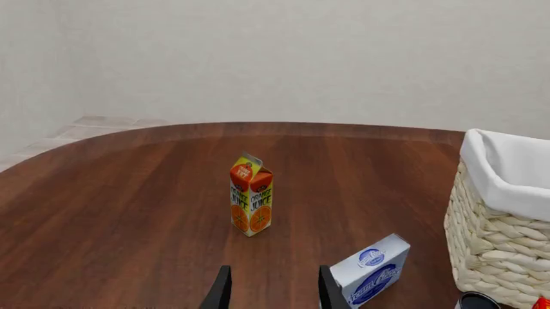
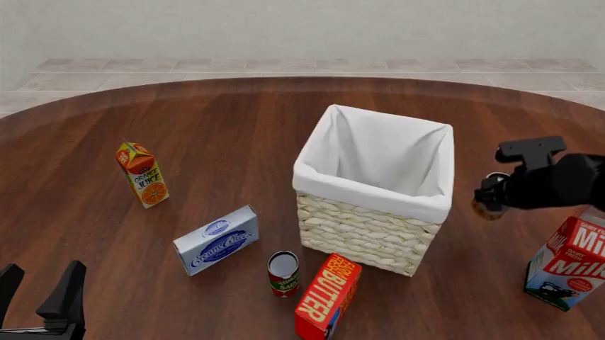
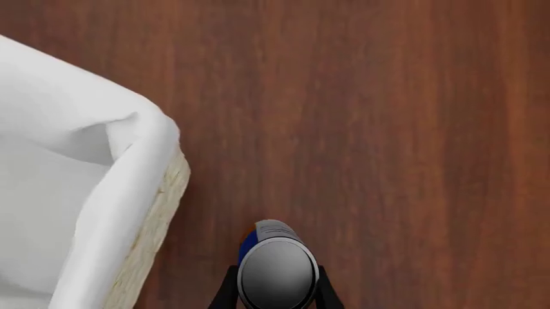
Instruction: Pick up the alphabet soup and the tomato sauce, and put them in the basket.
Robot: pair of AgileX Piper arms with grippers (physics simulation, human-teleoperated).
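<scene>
Right now the right gripper (image 3: 277, 293) has its jaws clamped on the alphabet soup (image 3: 276, 271), one finger on each side of the can's round wall, the silvery top facing the wrist camera and a sliver of blue label showing behind it. In the front view that gripper (image 2: 489, 200) hangs just beside the basket (image 2: 370, 228), off its right-hand wall and about level with the rim, so the can is not yet over the opening. The white liner (image 3: 103, 187) is close by in the right wrist view.

As a judgement, the soup is a stiff, smooth tin: it will not crush, but the curved metal could slip or twist, so a hold across the middle of the wall suits it best.

The left gripper (image 1: 273, 290) sits low at the near left of the table (image 2: 217, 120), its jaws apart and holding nothing. The tomato sauce (image 2: 283, 273) stands upright on the table in front of the basket, just beside the butter box (image 2: 327, 297), with the cream cheese box (image 2: 217, 240) near on its other side. It should handle the same as the soup; the tight neighbours leave little room, so a grasp from above across its sides looks safest. An orange juice carton (image 2: 143, 173) and a milk carton (image 2: 569, 262) stand well apart.
</scene>
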